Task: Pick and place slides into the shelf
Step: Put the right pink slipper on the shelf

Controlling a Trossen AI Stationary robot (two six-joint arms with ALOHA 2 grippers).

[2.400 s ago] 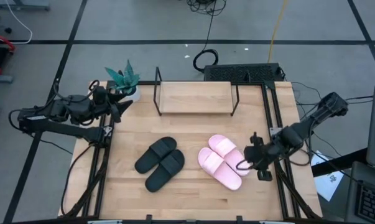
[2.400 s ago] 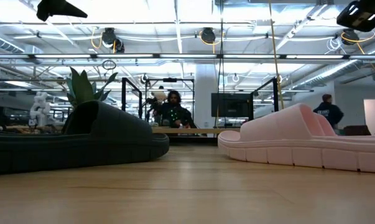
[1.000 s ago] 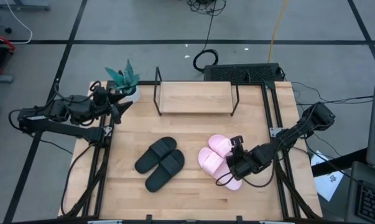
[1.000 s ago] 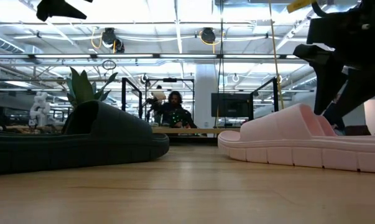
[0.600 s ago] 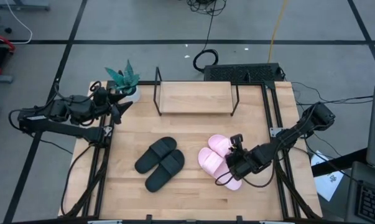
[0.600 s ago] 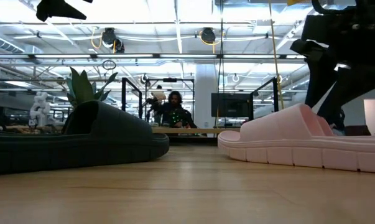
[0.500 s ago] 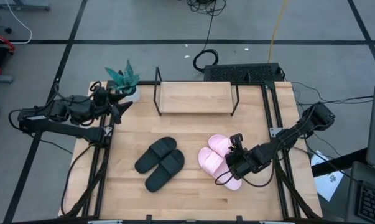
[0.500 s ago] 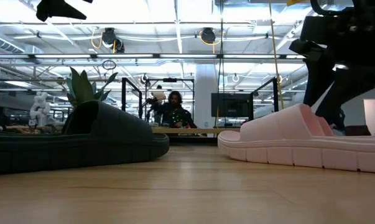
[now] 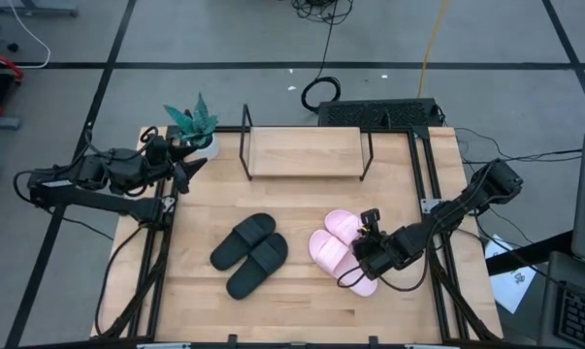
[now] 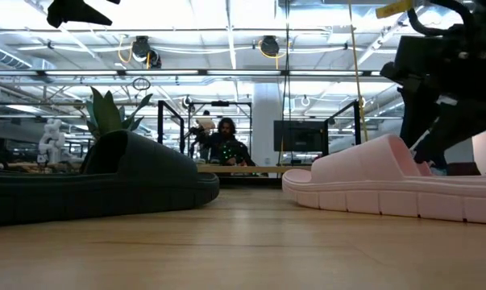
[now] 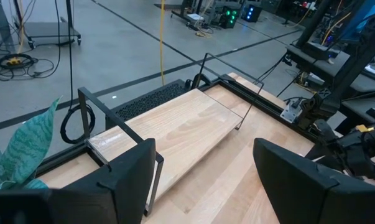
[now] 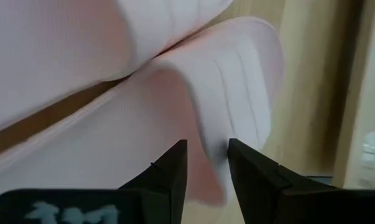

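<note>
The pink pair (image 9: pixel 339 250) lies on the table's right half and the black pair (image 9: pixel 250 254) on its left half, all soles down. The shelf (image 9: pixel 305 152) stands at the far edge with a bare board, which also shows in the left wrist view (image 11: pixel 175 130). My right gripper (image 9: pixel 363 252) is down on the right-hand pink slide (image 10: pixel 388 181), part open at its strap. My left gripper (image 9: pixel 185 171) hangs open (image 11: pixel 206 165) by the table's far left corner, beside a potted plant. My right gripper (image 12: pixel 207 155) is about to pinch the strap's edge (image 12: pixel 203 118) of the right-hand pink slide. One finger (image 12: pixel 168 171) sits under the strap, the other (image 12: pixel 252 171) on its ribbed outer face. It comes slanting down from the table's right. The slide's sole rests on the table.
A potted plant (image 9: pixel 193 124) stands at the far left corner next to the shelf. The other pink slide (image 12: pixel 56 43) lies close beside the one about to be gripped. A black slide (image 10: pixel 105 173) fills the low view's left. People show in the room behind.
My right gripper came from the table's right edge toward the pink pair and dropped onto the right-hand slide; over the last second it has stayed there with only small shifts. The slides have stayed where they were.
</note>
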